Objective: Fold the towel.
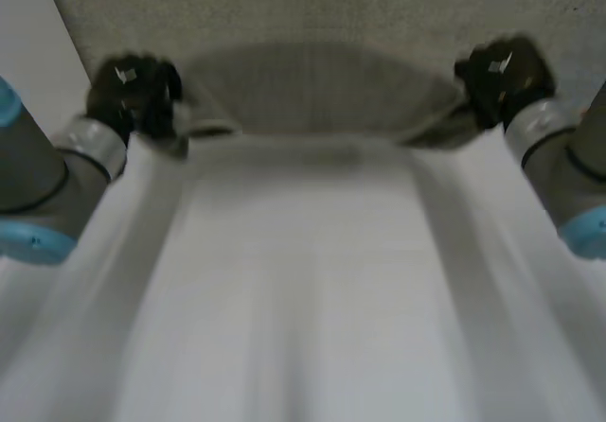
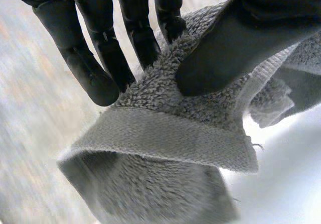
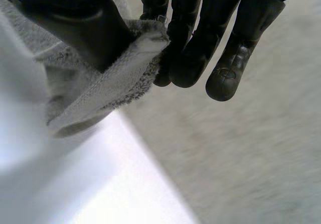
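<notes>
Head view: left hand [image 1: 133,91], right hand [image 1: 497,77] each pinch towel [image 1: 312,91] corner.

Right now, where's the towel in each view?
Head view: towel across the far side of the white table, near edge lifted between left hand and right hand.
Left wrist view: left hand pinches a towel corner.
Right wrist view: right hand pinches a towel corner.
Shared landmark: the white table beside the towel.
</notes>
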You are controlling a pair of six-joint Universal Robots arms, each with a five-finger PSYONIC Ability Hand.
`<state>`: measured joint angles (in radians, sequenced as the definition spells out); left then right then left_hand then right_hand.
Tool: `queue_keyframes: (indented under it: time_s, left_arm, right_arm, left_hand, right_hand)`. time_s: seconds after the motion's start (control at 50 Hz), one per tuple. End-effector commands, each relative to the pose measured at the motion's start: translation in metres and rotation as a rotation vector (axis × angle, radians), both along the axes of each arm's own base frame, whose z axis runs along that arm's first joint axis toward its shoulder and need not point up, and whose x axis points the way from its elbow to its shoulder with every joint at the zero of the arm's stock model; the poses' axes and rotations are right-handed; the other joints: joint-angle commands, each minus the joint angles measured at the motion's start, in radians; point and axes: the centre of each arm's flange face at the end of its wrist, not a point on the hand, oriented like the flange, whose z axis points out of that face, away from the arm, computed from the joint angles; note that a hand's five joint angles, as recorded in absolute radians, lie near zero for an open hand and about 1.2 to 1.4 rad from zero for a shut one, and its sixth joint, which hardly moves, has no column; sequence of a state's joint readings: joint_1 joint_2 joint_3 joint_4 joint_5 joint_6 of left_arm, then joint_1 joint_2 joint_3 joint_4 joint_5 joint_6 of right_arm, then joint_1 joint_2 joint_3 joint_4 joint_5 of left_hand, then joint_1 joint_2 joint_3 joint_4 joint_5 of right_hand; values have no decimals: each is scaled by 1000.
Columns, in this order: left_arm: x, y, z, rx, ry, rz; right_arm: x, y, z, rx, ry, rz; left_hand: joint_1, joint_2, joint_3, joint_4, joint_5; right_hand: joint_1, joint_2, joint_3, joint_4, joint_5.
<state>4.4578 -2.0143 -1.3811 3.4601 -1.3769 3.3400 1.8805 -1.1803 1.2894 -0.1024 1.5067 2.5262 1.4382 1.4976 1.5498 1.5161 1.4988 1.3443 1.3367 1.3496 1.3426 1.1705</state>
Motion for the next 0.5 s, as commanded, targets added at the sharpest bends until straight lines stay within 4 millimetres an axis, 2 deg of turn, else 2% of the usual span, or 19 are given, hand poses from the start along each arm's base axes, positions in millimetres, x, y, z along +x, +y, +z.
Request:
queue_keyframes:
  time_s: [0.02, 0.04, 0.08, 0.2, 0.26, 0.32, 0.36, 0.5]
  left_arm:
    - [6, 26, -76, 153, -266, -17]
    - [6, 26, -76, 153, -266, -17]
    - [9, 38, -95, 175, -381, -36]
    - [12, 53, -104, 165, -498, -59]
    - [12, 55, -104, 168, -499, -61]
    - [12, 59, -95, 156, -493, -61]
    - [10, 65, -91, 154, -492, -70]
    - [-1, 78, -87, 144, -480, -103]
  right_arm:
    - [-6, 18, -72, 226, 74, 13]
    - [-6, 18, -72, 227, 74, 13]
    - [-8, 22, -89, 279, 86, 14]
    - [-10, 30, -100, 318, 101, 15]
    - [-10, 31, -101, 323, 101, 15]
    - [-11, 31, -103, 328, 99, 13]
    - [-12, 32, -103, 330, 96, 12]
    - [-13, 35, -108, 344, 102, 11]
  left_hand:
    - [-120, -179, -232, -198, -355]
    - [-121, -180, -232, -199, -356]
    - [-287, -347, -399, -365, -522]
    - [-549, -608, -661, -627, -784]
    - [-579, -638, -690, -657, -814]
    - [-664, -723, -776, -742, -899]
    - [-839, -899, -951, -917, -1074]
    - [-975, -1035, -1087, -1053, -1210]
  right_hand:
    - [52, 60, 47, 54, 51]
    - [52, 60, 47, 54, 51]
    - [52, 60, 47, 54, 51]
    - [52, 60, 47, 54, 51]
    - [52, 60, 47, 54, 51]
    - [52, 60, 47, 54, 51]
    - [52, 60, 47, 54, 51]
    - [52, 60, 47, 54, 51]
